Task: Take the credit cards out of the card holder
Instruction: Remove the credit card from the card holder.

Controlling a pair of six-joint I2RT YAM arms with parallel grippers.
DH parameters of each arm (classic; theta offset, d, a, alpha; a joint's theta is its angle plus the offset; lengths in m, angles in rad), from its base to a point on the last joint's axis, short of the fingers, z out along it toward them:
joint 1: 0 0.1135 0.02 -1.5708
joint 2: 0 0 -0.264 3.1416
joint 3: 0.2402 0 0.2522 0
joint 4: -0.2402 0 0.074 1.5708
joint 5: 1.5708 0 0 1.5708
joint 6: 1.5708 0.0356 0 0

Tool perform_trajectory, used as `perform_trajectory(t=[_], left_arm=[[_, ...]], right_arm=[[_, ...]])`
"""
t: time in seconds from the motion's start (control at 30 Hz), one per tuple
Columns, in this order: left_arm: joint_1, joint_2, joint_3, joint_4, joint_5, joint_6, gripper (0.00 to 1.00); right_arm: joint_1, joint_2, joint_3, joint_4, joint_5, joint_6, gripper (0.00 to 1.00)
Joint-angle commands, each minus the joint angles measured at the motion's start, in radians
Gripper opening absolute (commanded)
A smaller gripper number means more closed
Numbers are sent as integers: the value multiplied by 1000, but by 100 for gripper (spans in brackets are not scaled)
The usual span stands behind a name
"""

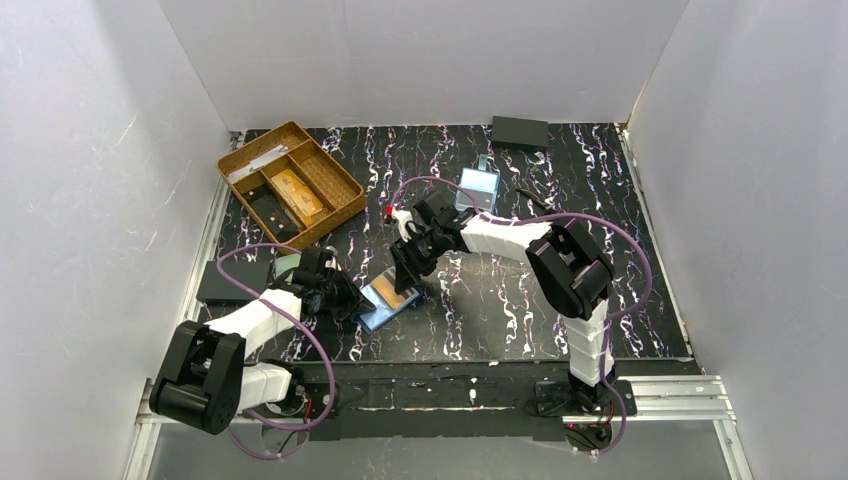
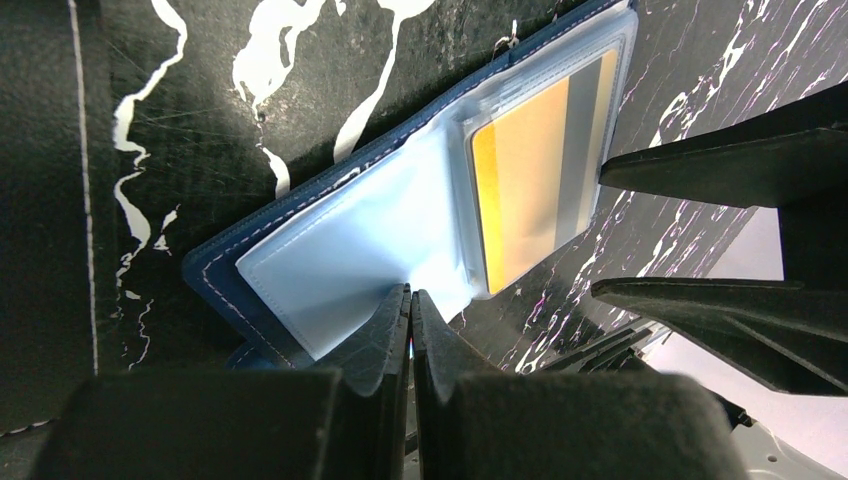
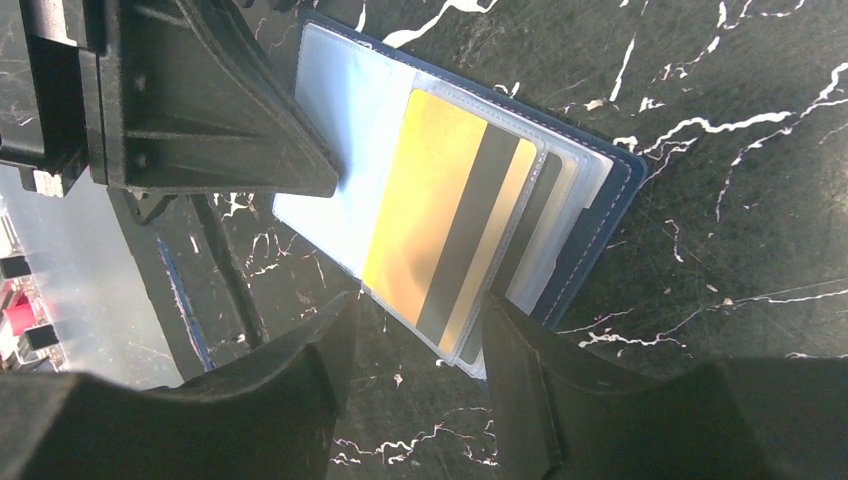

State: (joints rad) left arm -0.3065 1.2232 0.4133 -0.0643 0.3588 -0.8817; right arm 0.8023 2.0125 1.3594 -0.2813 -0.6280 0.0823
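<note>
The navy card holder lies open on the table, light blue slots up. An orange credit card with a dark stripe sits in its clear sleeve, and the edge of a second card shows behind it. My left gripper is shut, its tips pressing on the holder's light blue inner page. My right gripper is open, its fingers either side of the near edge of the orange card's sleeve, not touching the card. In the top view the left gripper and right gripper flank the holder.
A wooden divided tray with items stands at the back left. A light blue clear case lies behind the right arm. Flat black rectangles lie at the back right and the left edge. White walls enclose the table.
</note>
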Motion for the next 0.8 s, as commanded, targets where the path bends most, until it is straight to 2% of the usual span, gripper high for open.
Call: perform_trajectory(t=[0.0, 0.57, 0.67, 0.77], left_arm=[[5, 2, -11, -35, -23, 21, 0], [4, 15, -12, -24, -20, 21, 0], [4, 18, -11, -24, -22, 22, 0], [4, 20, -8, -25, -21, 22, 0]], right_arm=[[14, 25, 18, -1, 69, 10, 60], [37, 31, 21, -41, 183, 24, 67], [37, 27, 21, -37, 165, 21, 69], [42, 20, 8, -10, 70, 28, 68]])
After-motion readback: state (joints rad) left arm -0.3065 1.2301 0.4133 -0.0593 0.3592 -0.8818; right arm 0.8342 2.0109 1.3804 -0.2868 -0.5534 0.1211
